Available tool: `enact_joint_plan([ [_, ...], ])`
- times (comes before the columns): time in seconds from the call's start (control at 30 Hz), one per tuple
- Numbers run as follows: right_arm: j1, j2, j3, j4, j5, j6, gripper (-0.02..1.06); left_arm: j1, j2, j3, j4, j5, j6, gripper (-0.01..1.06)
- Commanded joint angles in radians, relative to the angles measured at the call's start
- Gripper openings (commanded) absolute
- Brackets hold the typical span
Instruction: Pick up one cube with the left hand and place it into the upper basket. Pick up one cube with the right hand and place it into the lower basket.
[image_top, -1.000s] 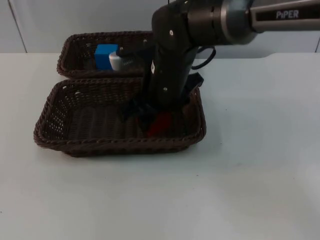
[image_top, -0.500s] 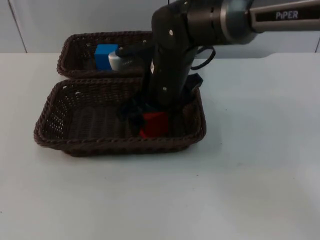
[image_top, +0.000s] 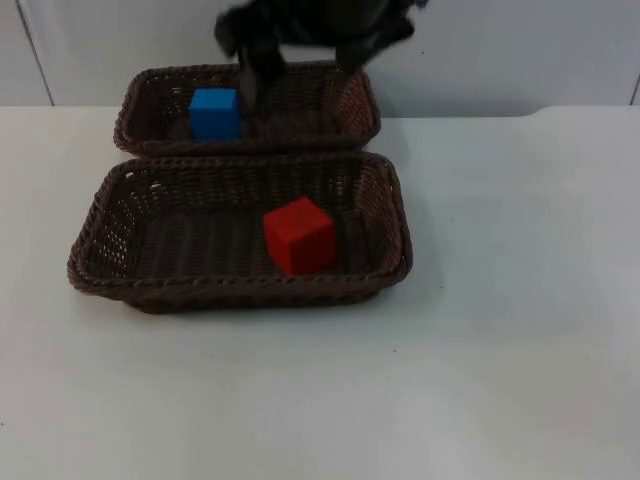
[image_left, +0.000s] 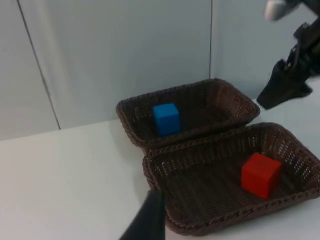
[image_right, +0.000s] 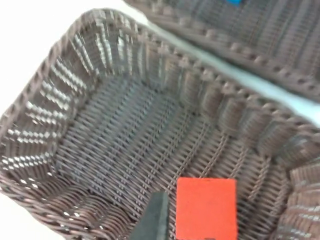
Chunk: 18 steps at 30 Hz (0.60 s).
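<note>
The right tool (image_top: 300, 58) hangs high over the far side of the bench (image_top: 520, 300), close to the partition wall, its black body partly cut off by the upper edge of the top view and smeared by motion. Its two fingers (image_top: 246, 72) point down and stand well apart with nothing between them. From the left wrist view the same tool (image_left: 286, 89) shows as a dark wedge held up in the air, tip downward, with the right arm's pale joint above it. The left tool (image_left: 150, 220) waits off to the left side, held high and aimed across the bench toward the right arm.
</note>
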Motion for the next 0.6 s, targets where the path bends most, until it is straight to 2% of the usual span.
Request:
enact_joint_plan([
  [0.0,0.003,-0.048,-0.005,-0.003,0.031,-0.004,0.82,-0.001,-0.016,0.003,0.007,-0.007,-0.006,0.9],
  [0.3,0.003,-0.134,-0.005,-0.001,0.069,-0.025,0.82,-0.001,-0.016,0.003,0.01,-0.007,-0.006,0.9],
  [0.43,0.003,-0.158,-0.005,0.013,0.112,-0.038,0.82,-0.001,-0.016,0.003,0.01,-0.007,-0.006,0.9],
  [0.57,0.009,-0.177,0.003,0.043,0.114,-0.055,0.82,-0.001,-0.016,0.003,0.01,-0.007,-0.006,0.9],
])
